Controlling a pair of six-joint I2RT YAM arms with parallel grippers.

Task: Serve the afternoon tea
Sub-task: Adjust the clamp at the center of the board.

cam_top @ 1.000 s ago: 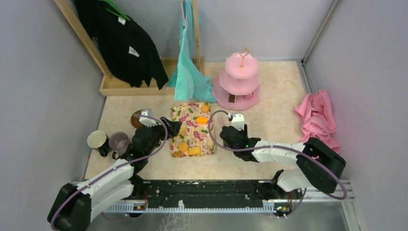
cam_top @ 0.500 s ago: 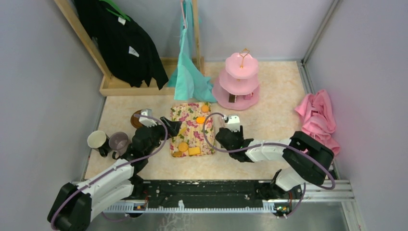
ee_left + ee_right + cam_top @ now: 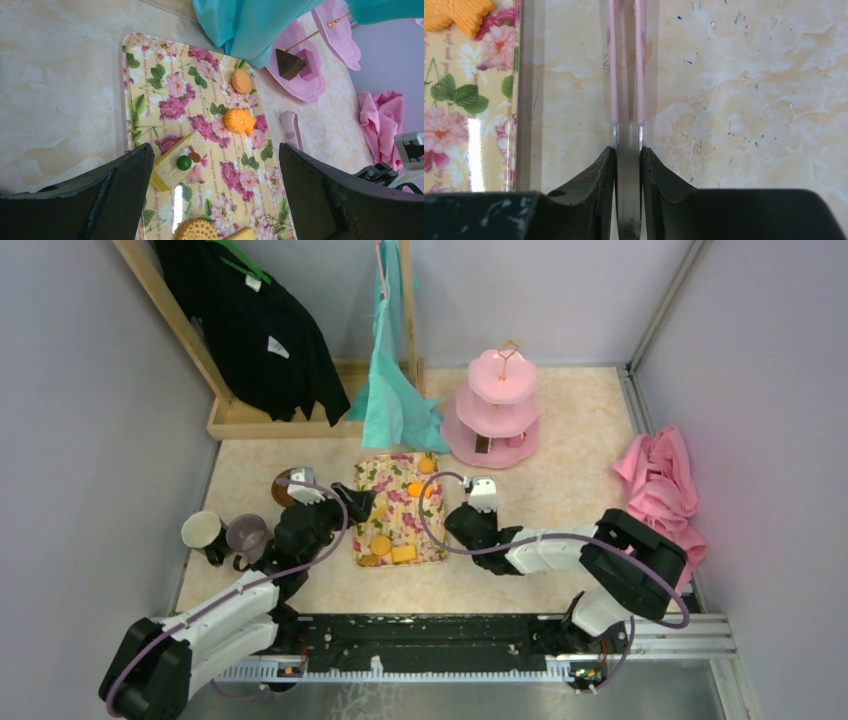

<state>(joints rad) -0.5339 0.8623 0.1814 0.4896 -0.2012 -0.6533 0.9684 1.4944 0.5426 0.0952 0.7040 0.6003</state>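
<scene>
A floral tray (image 3: pixel 400 508) holds an orange fish-shaped snack (image 3: pixel 239 120), a round orange snack (image 3: pixel 241 81), a yellow cake slice (image 3: pixel 175 165) and a biscuit (image 3: pixel 196 230). The pink three-tier stand (image 3: pixel 497 410) has a brown snack (image 3: pixel 289 64) and a pink one (image 3: pixel 307 71) on its bottom tier. My left gripper (image 3: pixel 215 165) is open and empty above the tray's near left part. My right gripper (image 3: pixel 627 152) is shut on pink-handled tongs (image 3: pixel 639 70), whose arms lie just right of the tray's edge. A cream mug (image 3: pixel 203 531), a mauve-grey mug (image 3: pixel 246 533) and brown saucers (image 3: pixel 284 487) are at the left.
A wooden clothes rack (image 3: pixel 240 420) with a black garment and a teal cloth (image 3: pixel 395 400) stands at the back, the cloth hanging near the tray's far end. A crumpled pink cloth (image 3: pixel 660 480) lies at the right wall.
My right gripper has closed on the tongs, and its arm has folded in. The left arm has not moved.
</scene>
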